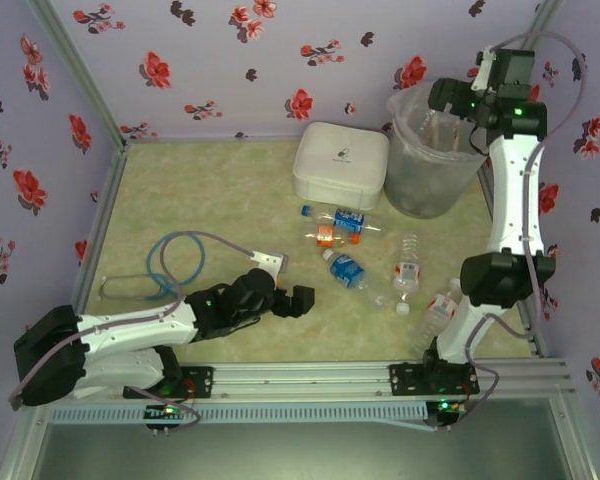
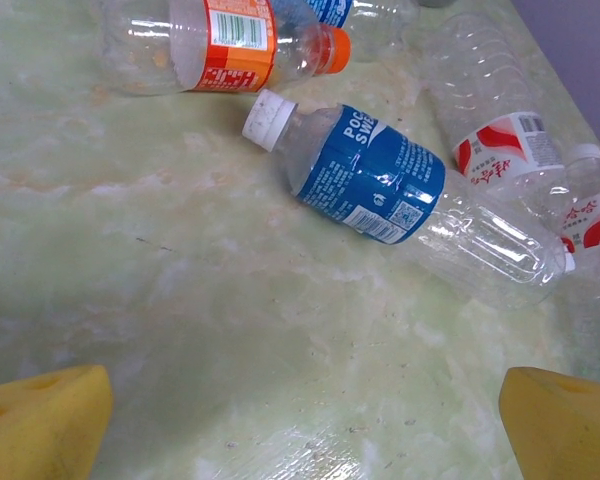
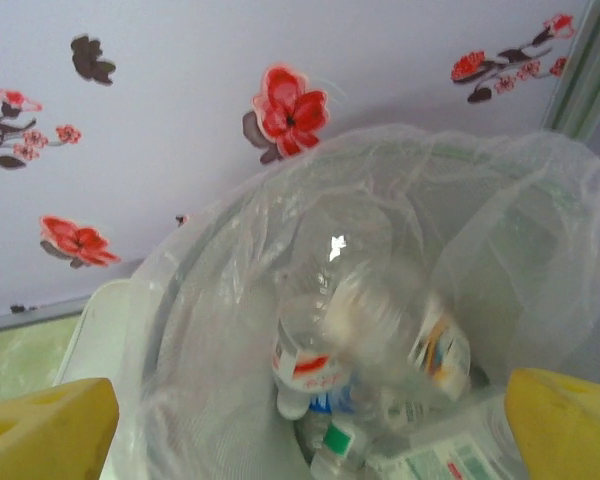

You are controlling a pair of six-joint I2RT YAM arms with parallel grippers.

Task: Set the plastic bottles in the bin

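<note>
Several clear plastic bottles lie on the table's middle: a blue-labelled one (image 1: 348,270) (image 2: 370,175), an orange-labelled one (image 1: 326,236) (image 2: 230,40), and red-and-white-labelled ones (image 1: 408,270) (image 2: 495,140). My left gripper (image 1: 298,300) (image 2: 305,420) hovers low just left of them, open and holding nothing. The blue-labelled bottle lies ahead of its yellow fingertips (image 2: 40,425). My right gripper (image 1: 450,95) (image 3: 310,420) hangs open over the bin (image 1: 435,150) (image 3: 180,330). A blurred bottle (image 3: 380,290) is inside the bag-lined bin, above several others at the bottom.
A white lidded box (image 1: 341,165) stands left of the bin. A coiled blue cable (image 1: 170,262) lies at the left of the table. One bottle (image 1: 440,306) rests close to the right arm's base. Flowered walls close in the sides and back.
</note>
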